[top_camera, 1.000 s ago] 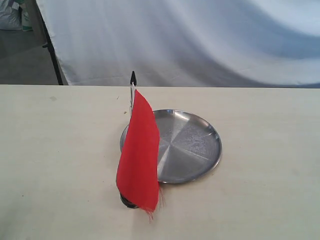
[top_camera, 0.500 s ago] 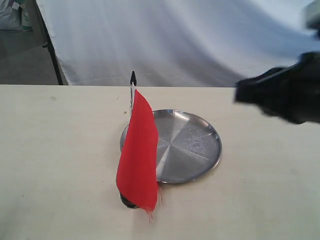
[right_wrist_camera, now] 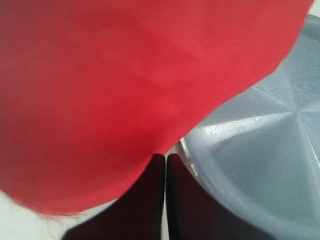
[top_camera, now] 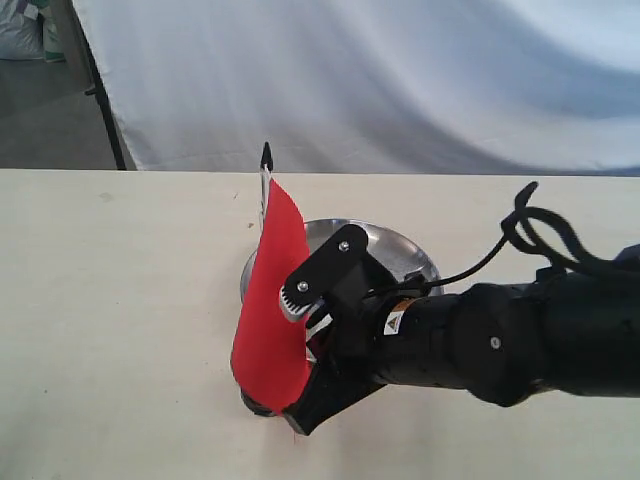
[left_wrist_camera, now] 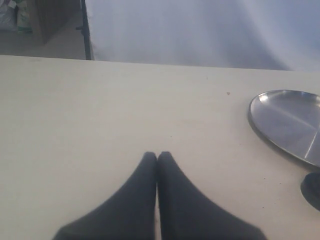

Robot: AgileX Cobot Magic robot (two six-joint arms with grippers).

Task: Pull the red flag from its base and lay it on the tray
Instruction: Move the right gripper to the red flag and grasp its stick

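Note:
The red flag [top_camera: 268, 300] stands upright in its black base [top_camera: 252, 402], its pointed stick tip [top_camera: 266, 155] showing above the cloth. Behind it lies the steel tray [top_camera: 405, 255], half hidden by my right arm. My right gripper [top_camera: 296, 310] is up against the right side of the hanging cloth. In the right wrist view this gripper [right_wrist_camera: 165, 156] has its fingers together with nothing between them, just under the cloth [right_wrist_camera: 125, 90] and beside the tray rim [right_wrist_camera: 235, 165]. My left gripper [left_wrist_camera: 157, 154] is shut over bare table, left of the tray [left_wrist_camera: 285, 120] and base [left_wrist_camera: 314, 190].
A white cloth backdrop [top_camera: 400, 80] hangs behind the table's far edge, with a black stand leg [top_camera: 105, 110] at the back left. A black cable loop [top_camera: 535, 235] rises off my right arm. The cream tabletop [top_camera: 110, 300] stretches left of the flag.
My right arm has swept in from the right and dropped to the flag's cloth, now covering part of the tray. The flag still stands in its base.

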